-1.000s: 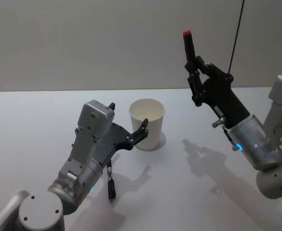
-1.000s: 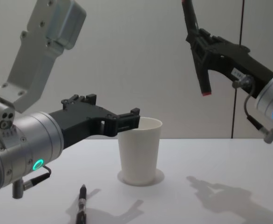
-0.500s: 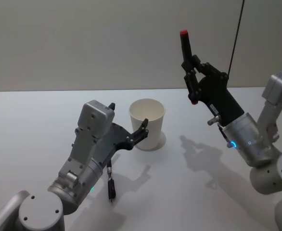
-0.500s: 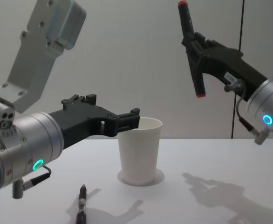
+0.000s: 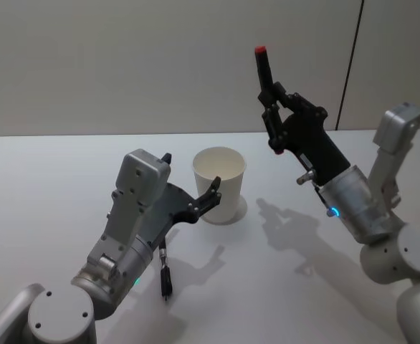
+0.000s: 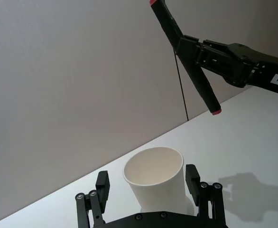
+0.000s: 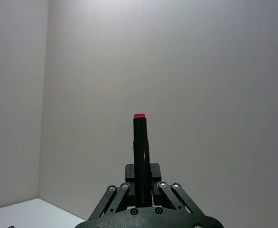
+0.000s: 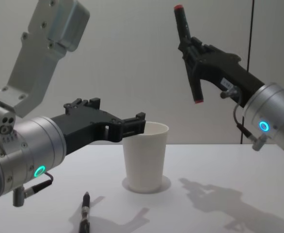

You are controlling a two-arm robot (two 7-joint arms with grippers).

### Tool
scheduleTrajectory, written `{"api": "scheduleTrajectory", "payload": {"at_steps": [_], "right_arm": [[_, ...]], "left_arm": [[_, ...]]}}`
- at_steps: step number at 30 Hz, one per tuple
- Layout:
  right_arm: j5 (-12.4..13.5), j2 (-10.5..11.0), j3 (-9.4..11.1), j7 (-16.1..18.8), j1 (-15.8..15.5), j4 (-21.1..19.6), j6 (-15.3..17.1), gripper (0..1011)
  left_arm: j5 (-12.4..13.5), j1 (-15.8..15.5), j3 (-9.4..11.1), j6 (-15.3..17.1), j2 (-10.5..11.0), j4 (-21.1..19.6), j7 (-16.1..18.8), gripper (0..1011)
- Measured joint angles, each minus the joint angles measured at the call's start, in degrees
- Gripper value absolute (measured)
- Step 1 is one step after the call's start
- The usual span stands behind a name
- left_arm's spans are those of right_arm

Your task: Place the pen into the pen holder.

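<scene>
The pen holder [image 5: 219,183] [image 8: 144,158] [image 6: 155,178] is a white paper cup standing upright on the table. My left gripper [image 5: 192,172] [image 8: 118,121] [image 6: 146,183] is open, with one finger on each side of the cup near its rim. My right gripper [image 5: 271,107] [image 8: 190,53] [image 6: 186,45] [image 7: 141,173] is shut on a black pen [image 5: 262,68] [image 8: 181,24] [image 6: 205,90] [image 7: 140,142] with red ends. The pen is held roughly upright, high in the air, above and to the right of the cup.
A second black pen [image 5: 165,276] [image 8: 85,213] lies flat on the white table [image 5: 45,186], in front of the cup and under my left arm. A plain wall stands behind the table. A dark vertical line [image 8: 251,58] runs down the wall at the right.
My right arm has carried the pen leftward, closer to the cup, still held high. The left gripper and the cup have stayed put.
</scene>
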Motion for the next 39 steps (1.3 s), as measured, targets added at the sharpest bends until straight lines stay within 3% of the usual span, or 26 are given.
{"api": "scheduleTrajectory", "payload": {"at_steps": [19, 39], "right_arm": [[-0.6, -1.7, -1.6, -0.2, 4.5, 8.3, -3.9, 177], [0.4, -3.2, -2.5, 0.3, 8.9, 17.4, -8.7, 177]], "left_arm": [[0.0, 0.0, 0.0, 0.0, 0.0, 0.0, 0.0, 1001], [0.0, 0.0, 0.0, 0.0, 0.0, 0.0, 0.0, 1001]]}}
